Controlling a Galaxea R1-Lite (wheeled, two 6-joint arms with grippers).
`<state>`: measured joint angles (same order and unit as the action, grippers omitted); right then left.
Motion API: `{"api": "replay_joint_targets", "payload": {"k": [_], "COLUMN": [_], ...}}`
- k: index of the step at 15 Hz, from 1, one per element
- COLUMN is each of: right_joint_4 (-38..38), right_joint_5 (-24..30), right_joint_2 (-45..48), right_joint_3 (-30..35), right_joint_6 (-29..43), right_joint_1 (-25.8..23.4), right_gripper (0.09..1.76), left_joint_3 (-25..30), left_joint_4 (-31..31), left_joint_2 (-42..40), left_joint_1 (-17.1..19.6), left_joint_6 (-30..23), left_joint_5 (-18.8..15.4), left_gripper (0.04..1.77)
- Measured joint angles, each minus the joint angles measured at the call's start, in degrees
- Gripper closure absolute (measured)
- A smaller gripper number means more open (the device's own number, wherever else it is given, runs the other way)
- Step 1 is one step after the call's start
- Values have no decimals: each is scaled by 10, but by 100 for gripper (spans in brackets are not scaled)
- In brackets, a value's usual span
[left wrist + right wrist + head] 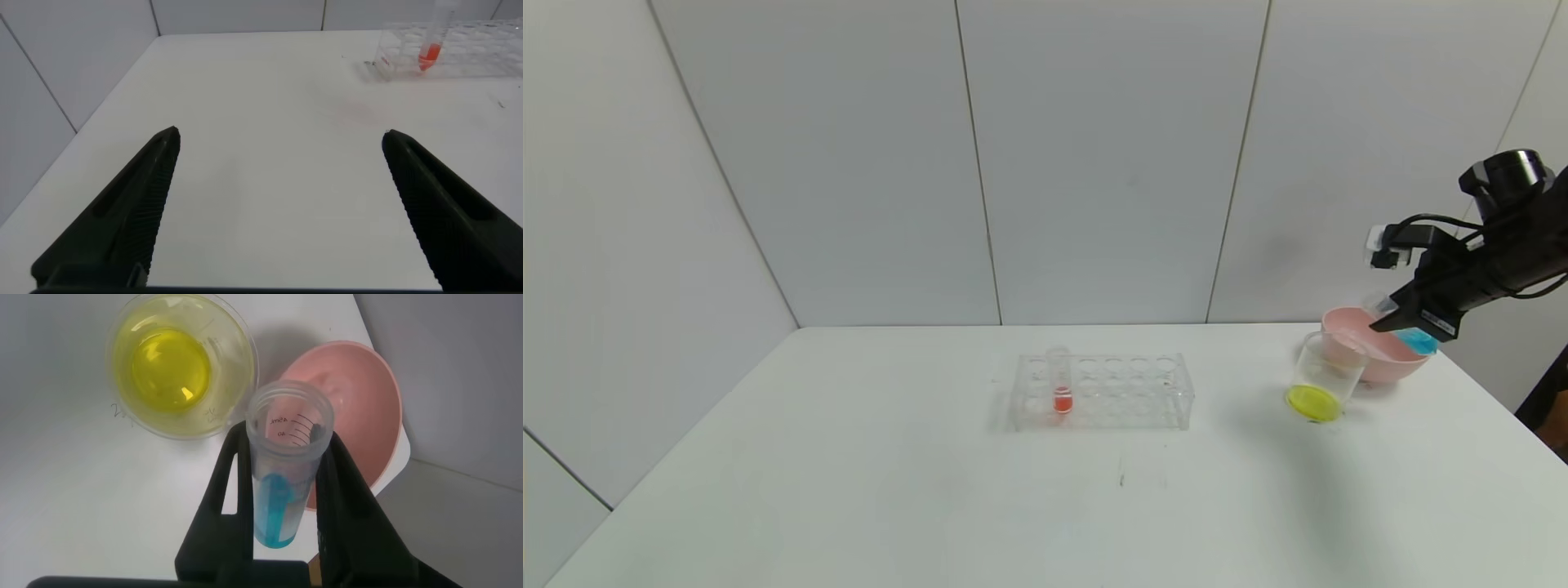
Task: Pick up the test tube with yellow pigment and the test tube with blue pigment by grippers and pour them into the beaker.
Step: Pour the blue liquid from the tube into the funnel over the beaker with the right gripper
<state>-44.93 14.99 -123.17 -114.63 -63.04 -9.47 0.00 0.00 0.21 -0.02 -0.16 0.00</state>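
Observation:
My right gripper [1390, 320] is shut on the test tube with blue pigment [1417, 340]. It holds the tube tilted above the pink bowl, mouth towards the beaker [1330, 359]. In the right wrist view the tube [282, 486] sits between the fingers [233, 482], cyan liquid at its bottom, and my right gripper [286, 443] is just off the beaker's rim [239, 345]. The beaker stands on the table with yellow liquid in its bottom. The test tube with yellow pigment is out of view. My left gripper [279, 135] is open and empty over bare table, outside the head view.
A pink bowl [1388, 359] stands right behind the beaker near the table's right edge; it also shows in the right wrist view [364, 392]. A clear tube rack [1131, 392] at the table's middle holds an orange-red tube [1061, 384]. Grey walls stand behind the table.

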Motion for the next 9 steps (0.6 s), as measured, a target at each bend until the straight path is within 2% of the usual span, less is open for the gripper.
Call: {"api": "replay_joint_targets", "payload": {"k": [9], "right_joint_4": [0], "right_joint_5": [-86], "right_joint_2": [-5], "right_joint_3": [0], "right_joint_6": [-26], "right_joint_1": [25], "right_gripper": [135], "left_joint_3": [0], "left_joint_4": [0], "left_joint_2": [0], "left_joint_1": [0], "left_joint_6": [0], "left_joint_5": [0], "left_gripper": [5]}}
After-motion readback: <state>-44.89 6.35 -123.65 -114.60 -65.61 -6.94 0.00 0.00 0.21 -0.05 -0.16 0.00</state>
